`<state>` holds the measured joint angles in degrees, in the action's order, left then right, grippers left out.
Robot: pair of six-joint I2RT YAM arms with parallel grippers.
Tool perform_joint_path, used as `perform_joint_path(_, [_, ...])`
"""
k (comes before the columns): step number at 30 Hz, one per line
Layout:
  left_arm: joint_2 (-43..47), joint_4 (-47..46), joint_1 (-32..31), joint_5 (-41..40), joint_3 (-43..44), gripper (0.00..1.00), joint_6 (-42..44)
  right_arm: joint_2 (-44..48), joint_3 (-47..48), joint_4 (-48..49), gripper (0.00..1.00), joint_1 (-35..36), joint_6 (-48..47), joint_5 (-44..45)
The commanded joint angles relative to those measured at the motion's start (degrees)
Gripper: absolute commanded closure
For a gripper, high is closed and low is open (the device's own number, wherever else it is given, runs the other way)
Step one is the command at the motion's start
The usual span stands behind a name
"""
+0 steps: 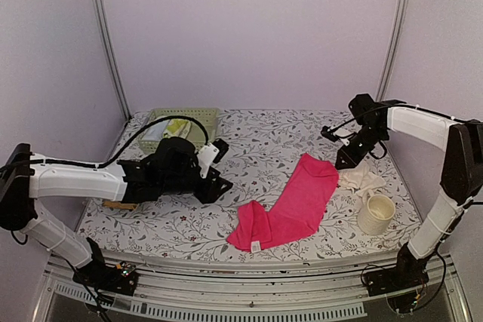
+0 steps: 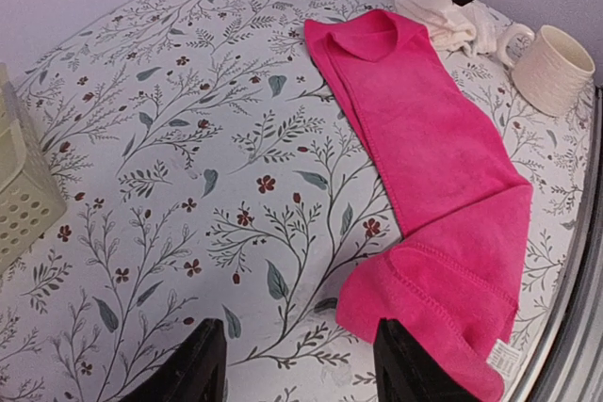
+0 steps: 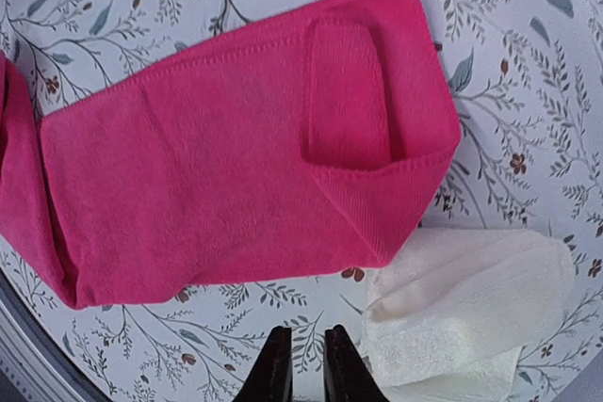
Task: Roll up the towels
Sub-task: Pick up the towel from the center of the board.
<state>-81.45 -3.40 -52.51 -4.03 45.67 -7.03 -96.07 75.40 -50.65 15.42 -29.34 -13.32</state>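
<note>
In the top view the pink towel lies flat and unrolled at centre right of the floral table. It runs diagonally from the upper right to a bunched lower-left end, where its white tag shows. The cream towel sits crumpled just right of the pink towel's upper end, with the mug below it. A basket stands at the upper left.

The left gripper hovers at centre left, well apart from the pink towel. Its fingers are partly open with only bare table between them. The right gripper hangs above the meeting of the pink towel and the cream towel. Its fingers are nearly together with a slim gap, and they clamp nothing.
</note>
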Motion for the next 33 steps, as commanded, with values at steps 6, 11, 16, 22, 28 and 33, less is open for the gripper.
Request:
perform_joint_path(6, [-2.5, -0.8, -1.8, 4.6, 1.2, 0.43, 0.0, -8.6, -2.2, -2.6, 0.89, -4.3, -1.3, 13.3])
perform_joint_path(11, [-2.6, 1.9, -2.2, 4.9, 2.5, 0.43, 0.1, -15.6, 5.0, 2.4, 0.88, -10.6, -2.0, 18.3])
perform_joint_path(16, [-3.1, 5.7, -2.2, 4.5, 5.5, 0.43, -0.5, -21.7, 17.4, -0.9, 0.87, -12.5, -1.0, 15.4])
perform_joint_path(22, [-6.2, 12.9, -2.2, 7.2, 9.2, 0.44, -8.5, -19.5, 25.7, -2.5, 0.66, -10.0, -1.4, 0.4])
perform_joint_path(28, [-8.2, 16.8, -2.3, 13.5, 10.4, 0.32, -14.3, -24.4, 29.9, -2.8, 0.53, -8.3, -4.4, -11.1])
perform_joint_path(33, [-11.4, 17.2, -2.3, 16.8, 12.4, 0.28, -15.4, -29.7, 32.2, -3.3, 0.46, -6.9, -4.7, -14.5])
